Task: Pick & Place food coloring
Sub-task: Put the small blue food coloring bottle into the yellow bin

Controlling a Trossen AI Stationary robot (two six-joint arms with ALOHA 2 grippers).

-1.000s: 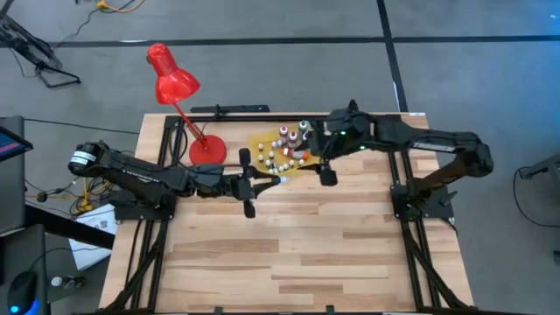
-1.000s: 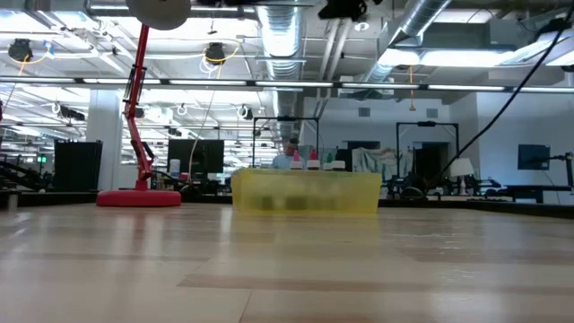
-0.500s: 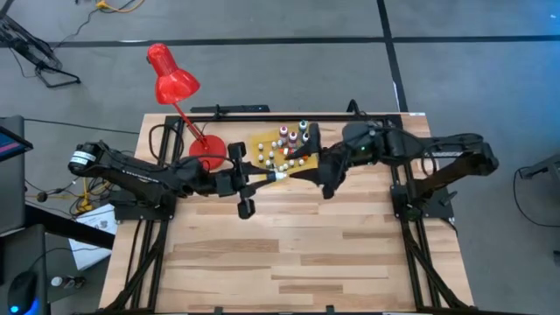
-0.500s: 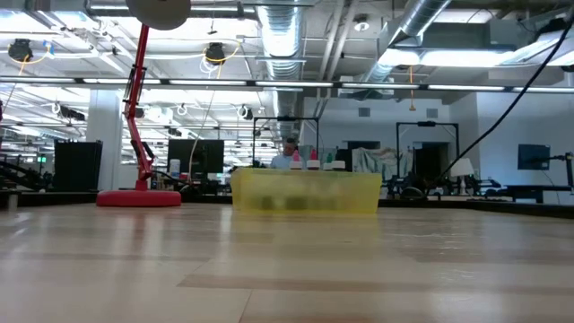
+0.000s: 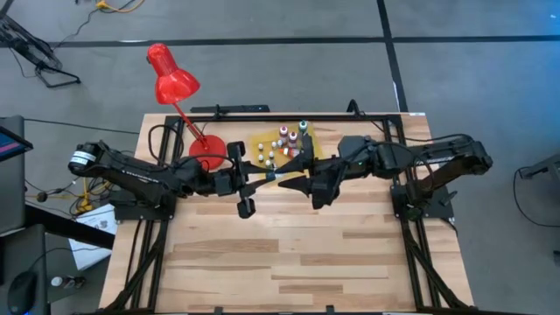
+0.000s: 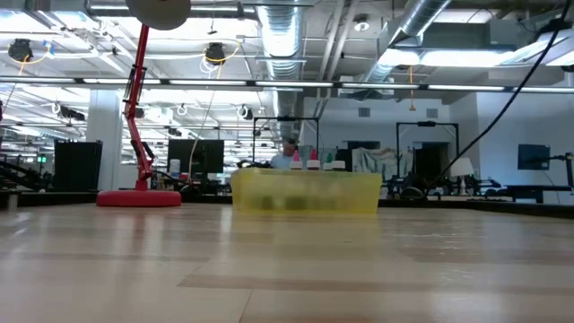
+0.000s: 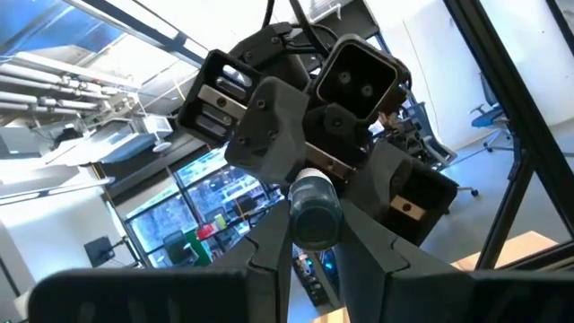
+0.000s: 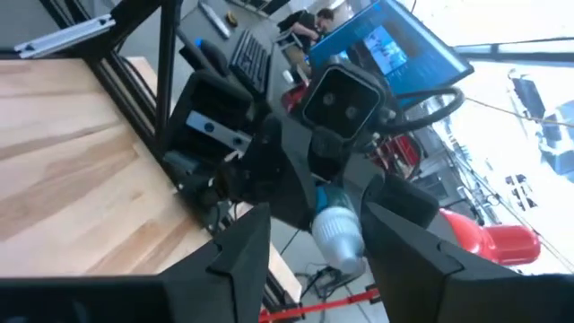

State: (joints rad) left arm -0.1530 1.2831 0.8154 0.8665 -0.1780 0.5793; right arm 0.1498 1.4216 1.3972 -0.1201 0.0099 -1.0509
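Wood-plank table (image 5: pixel 289 254) takes up the middle of the high view. Both dark arms reach in from the sides and meet just short of the far edge, beside the mat.

Red desk lamp (image 5: pixel 172 83) stands at the far left corner. Its head hangs out past the table edge, and its top is cut off in the low view.

Yellow mat (image 5: pixel 254 143) lies near the far edge. Its near side is partly covered by the two arms. In the low view it reads only as a blurred yellow block (image 6: pixel 305 193).

Food coloring (image 5: pixel 286 140) stands clustered on the mat as small bottles with pale caps. Red and green show; many are only whitish dots, too small to count. In the low view just a few tips show above the yellow block.

Left gripper (image 5: pixel 273 176) is over the table at the mat's near edge, tip to tip with the right gripper (image 5: pixel 299 172). From above the meeting point is too dark to tell what is held.

The left wrist view settles it. The left fingers (image 7: pixel 273 260) are clamped on one bottle (image 7: pixel 316 213), teal-dark with a pale cap.

In the right wrist view the right fingers (image 8: pixel 242 251) are spread wide on either side of that bottle (image 8: pixel 339 229). Contact cannot be made out.
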